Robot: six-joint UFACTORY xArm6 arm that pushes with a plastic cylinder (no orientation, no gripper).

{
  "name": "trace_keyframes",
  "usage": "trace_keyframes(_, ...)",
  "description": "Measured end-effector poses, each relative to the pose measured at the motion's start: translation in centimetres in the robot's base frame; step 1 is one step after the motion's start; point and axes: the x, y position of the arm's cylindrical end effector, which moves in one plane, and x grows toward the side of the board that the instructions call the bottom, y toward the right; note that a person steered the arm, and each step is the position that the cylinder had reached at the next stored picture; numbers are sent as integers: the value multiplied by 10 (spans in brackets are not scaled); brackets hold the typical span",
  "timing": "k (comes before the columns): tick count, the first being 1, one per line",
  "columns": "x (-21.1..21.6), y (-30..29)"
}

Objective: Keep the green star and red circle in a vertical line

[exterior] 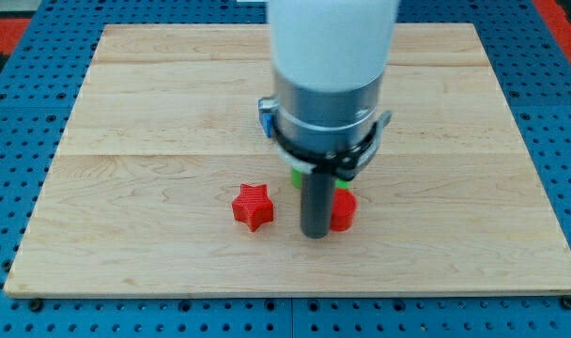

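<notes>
My tip [315, 234] rests on the wooden board [154, 122], touching or nearly touching the left side of a red block [344, 211], likely the red circle, partly hidden by the rod. A green block [296, 176] peeks out just above it, behind the rod and the arm's body; its shape cannot be made out. It sits directly above the red block toward the view's top. A red star [253, 206] lies to the left of my tip, apart from it.
A blue block [265, 115] shows partly behind the arm's left side, above the green block. The arm's white and grey body [328, 66] hides the board's upper middle. Blue pegboard [23, 103] surrounds the board.
</notes>
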Motion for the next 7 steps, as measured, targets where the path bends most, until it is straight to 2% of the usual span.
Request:
trace_keyframes(2,-40,-29)
trace_keyframes(3,-52,21)
trace_keyframes(4,-51,49)
trace_keyframes(5,-66,41)
trace_keyframes(6,-68,-17)
trace_keyframes(7,-55,-15)
